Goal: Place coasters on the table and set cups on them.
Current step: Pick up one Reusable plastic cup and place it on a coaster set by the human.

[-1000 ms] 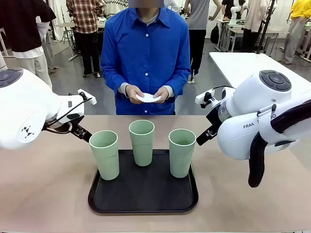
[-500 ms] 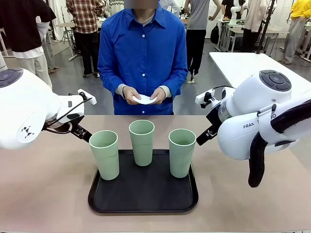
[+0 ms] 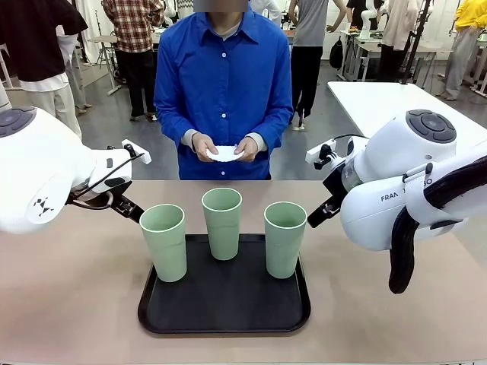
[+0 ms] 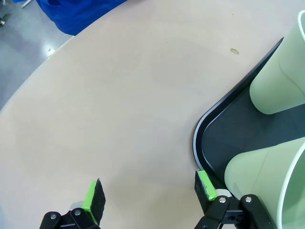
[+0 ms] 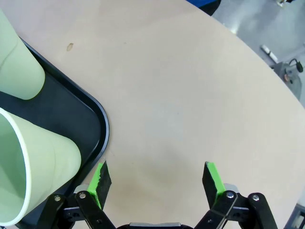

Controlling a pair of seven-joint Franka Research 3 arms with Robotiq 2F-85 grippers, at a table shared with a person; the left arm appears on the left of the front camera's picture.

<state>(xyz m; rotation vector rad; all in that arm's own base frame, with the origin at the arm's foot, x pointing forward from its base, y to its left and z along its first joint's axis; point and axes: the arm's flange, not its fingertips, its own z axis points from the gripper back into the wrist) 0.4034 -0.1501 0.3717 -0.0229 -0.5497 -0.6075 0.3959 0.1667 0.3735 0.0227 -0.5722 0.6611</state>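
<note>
mint cups [image 3: 221, 220] stood on a tray [image 3: 228, 308]; a person's hands [image 3: 204, 146] held coasters [image 3: 225, 153]; left claw [image 4: 148, 188] and right claw [image 5: 156, 172] hung spread.

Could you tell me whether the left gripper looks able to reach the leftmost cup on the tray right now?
Probably yes. The left gripper is open, right beside the leftmost cup at the corner of the tray, and nothing stands between them.

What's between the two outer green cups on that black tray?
A third green cup, upright on the tray, set slightly farther back; the front view shows it.
</note>
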